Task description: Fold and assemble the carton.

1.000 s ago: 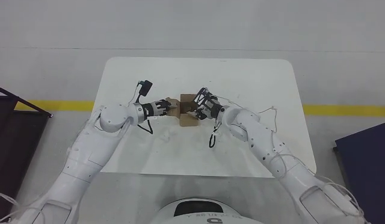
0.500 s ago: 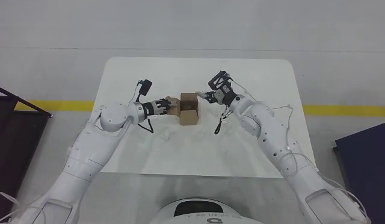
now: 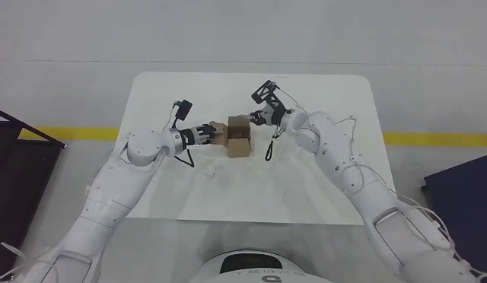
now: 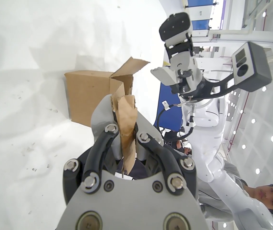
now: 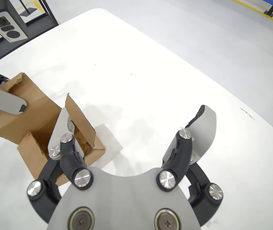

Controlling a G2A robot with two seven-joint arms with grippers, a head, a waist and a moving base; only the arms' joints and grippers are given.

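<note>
Brown carton [image 3: 239, 136], open-topped, left gripper [image 4: 124, 111] pinching its edge, right gripper [image 5: 134, 113] spread wide just beside it

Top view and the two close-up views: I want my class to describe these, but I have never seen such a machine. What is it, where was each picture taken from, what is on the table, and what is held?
This is a two-armed robot working at a white table. The top view looks down from a camera above its arms. The other two come from cameras on its wrists, so each shows that arm's own fingers up close. On the table stands a brown carton, its flaps not yet closed. The left arm's fingers are shut on one cardboard flap. The right arm's fingers are spread open and hold nothing. One of them is right beside an upright flap; whether it touches, I cannot tell.
</note>
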